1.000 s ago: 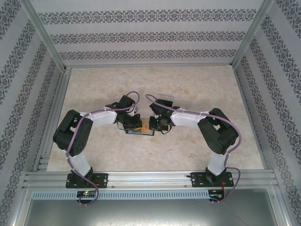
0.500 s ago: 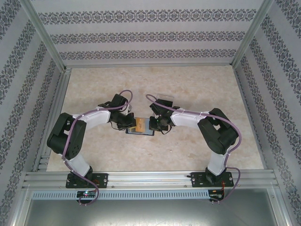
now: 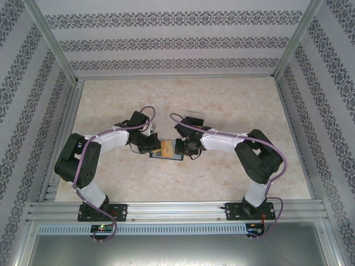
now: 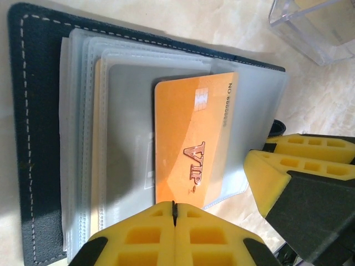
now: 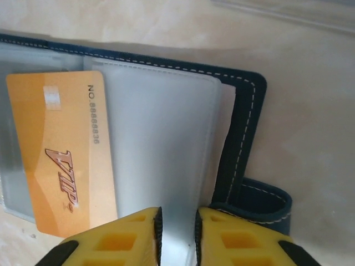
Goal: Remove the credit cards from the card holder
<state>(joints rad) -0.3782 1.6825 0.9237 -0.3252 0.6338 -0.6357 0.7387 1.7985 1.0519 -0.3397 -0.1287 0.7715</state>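
The dark navy card holder (image 3: 170,157) lies open on the table, clear sleeves up (image 4: 33,138) (image 5: 244,127). An orange credit card (image 3: 165,148) marked VIP lies across the sleeves, partly out of them (image 4: 194,144) (image 5: 61,160). My left gripper (image 3: 154,147) is shut, its tips (image 4: 175,206) meeting at the card's near edge with the card face-up below them, not pinched. My right gripper (image 3: 182,148) stands over the right-hand sleeve with a narrow gap between its pads (image 5: 177,221), and nothing is pinched in it. Its fingers (image 4: 272,177) show beside the holder's edge.
A clear plastic box (image 3: 194,117) stands just behind the holder (image 4: 316,25). The holder's closing tab (image 5: 266,205) sticks out on the right next to my right finger. Patterned walls and metal rails enclose the marble-look table (image 3: 222,100).
My left arm has drawn back to the left and the orange card has slid left with it, showing more. The right arm has edged slightly left.
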